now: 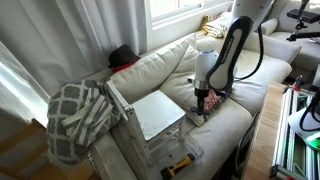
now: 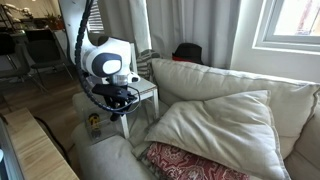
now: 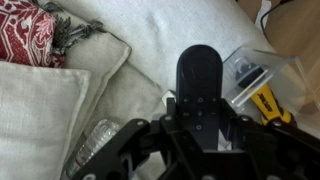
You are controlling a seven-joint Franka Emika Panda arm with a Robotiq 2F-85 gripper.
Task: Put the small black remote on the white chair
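one small black remote (image 3: 199, 82) is clamped by its near end in the gripper (image 3: 200, 128), held over the cream sofa (image 3: 150, 40), likely so it can be carried clear to the white chair (image 1: 155, 112) alongside.

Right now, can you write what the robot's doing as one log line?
gripper: shut on small black remote | position: above cream sofa | white chair: remote not on it yet
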